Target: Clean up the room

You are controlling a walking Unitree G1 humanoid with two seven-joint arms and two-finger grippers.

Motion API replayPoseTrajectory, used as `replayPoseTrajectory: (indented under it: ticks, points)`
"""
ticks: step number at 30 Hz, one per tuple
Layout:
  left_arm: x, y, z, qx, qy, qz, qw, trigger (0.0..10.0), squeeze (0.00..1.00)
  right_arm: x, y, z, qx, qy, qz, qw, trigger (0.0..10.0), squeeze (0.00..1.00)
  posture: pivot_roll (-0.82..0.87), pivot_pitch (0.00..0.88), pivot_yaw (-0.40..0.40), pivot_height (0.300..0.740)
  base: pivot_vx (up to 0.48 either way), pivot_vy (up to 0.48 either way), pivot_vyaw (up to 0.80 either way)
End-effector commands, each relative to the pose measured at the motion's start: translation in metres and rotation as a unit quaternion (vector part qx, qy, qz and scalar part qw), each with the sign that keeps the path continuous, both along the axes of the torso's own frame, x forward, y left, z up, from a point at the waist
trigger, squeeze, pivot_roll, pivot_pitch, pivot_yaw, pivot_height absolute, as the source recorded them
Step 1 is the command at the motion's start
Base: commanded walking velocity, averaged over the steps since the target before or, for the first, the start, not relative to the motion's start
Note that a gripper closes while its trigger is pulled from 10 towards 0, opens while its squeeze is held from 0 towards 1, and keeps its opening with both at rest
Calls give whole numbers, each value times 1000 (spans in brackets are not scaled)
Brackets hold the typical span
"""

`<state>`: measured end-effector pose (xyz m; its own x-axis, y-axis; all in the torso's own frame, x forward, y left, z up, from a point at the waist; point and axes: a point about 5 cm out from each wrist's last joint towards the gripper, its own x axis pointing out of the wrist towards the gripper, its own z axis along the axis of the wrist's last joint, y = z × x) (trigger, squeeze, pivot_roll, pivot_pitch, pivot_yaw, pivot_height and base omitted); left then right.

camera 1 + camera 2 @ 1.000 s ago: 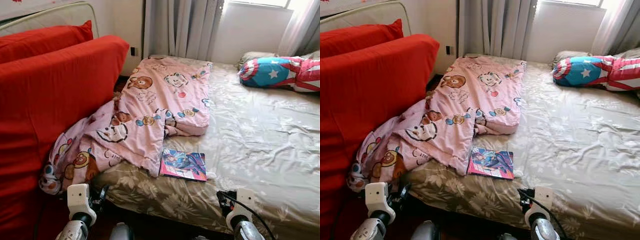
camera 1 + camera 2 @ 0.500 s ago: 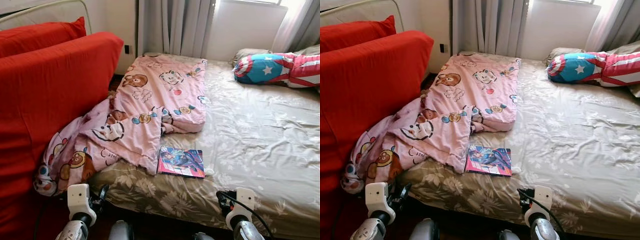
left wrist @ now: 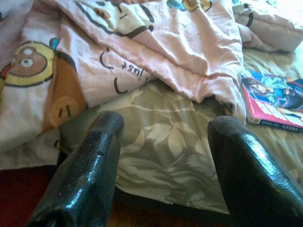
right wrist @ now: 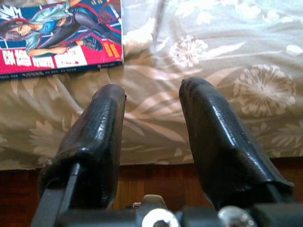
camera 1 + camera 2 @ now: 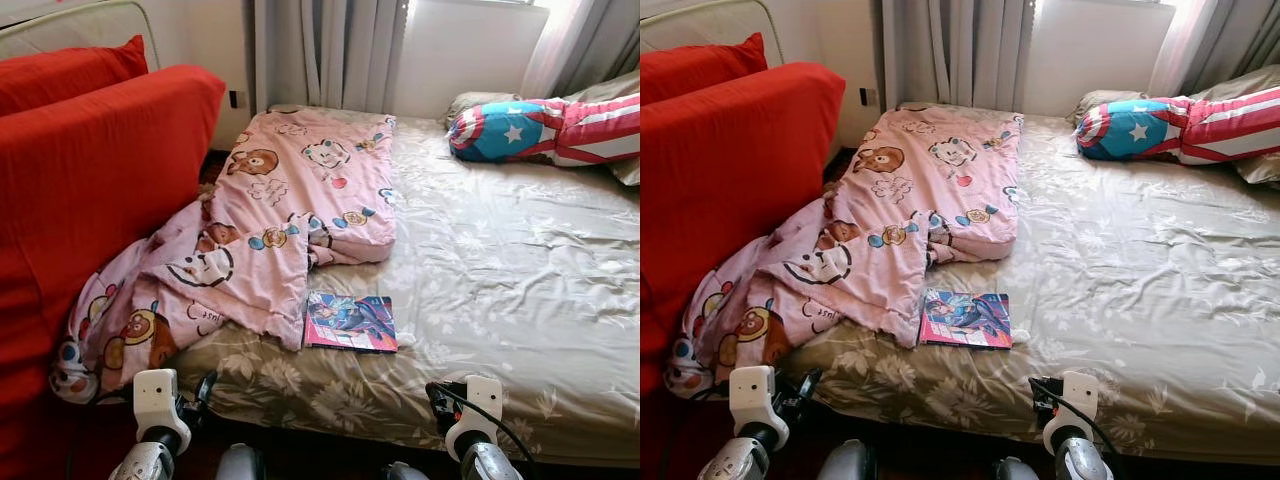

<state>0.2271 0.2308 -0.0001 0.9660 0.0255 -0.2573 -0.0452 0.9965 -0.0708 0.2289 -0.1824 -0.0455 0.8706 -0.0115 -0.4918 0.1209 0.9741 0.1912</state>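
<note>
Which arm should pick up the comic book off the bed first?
Probably the right. The comic book lies near the bed's front edge, closer to the right gripper than to the left gripper; both have open jaws.

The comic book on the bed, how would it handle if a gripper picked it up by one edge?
The comic book looks thin and soft-covered, so it would probably sag and flop open. Its glossy cover may be slippery. It lies flat on the soft bedsheet, so getting a finger under it could be awkward.
</note>
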Motion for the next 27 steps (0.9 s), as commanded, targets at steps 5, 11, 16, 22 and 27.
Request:
replayPoseTrajectory:
  ticks: [5,11,16,22,27]
  points:
    - [1,2,2,-2,0,-3,1000,10000,0,0,-3,1,-3,-5,-2,1000,10000,0,78,0,-51,626,276,0,0]
    - [3,0,2,-4,-1,-8,1000,10000,0,2,-4,2,-5,-8,1,1000,10000,0,70,0,-48,626,307,0,0]
    - [4,-1,3,-4,-3,-12,1000,10000,0,2,-3,3,-9,-9,11,1000,10000,0,75,0,-50,626,318,0,106]
    - [3,-1,2,-3,-1,-13,1000,10000,0,3,-2,3,-3,-10,6,1000,10000,0,75,0,-50,626,336,0,172]
    - [3,-1,3,-4,-2,-15,1000,10000,0,4,-2,3,-1,-10,4,1000,10000,0,79,0,-51,626,338,0,0]
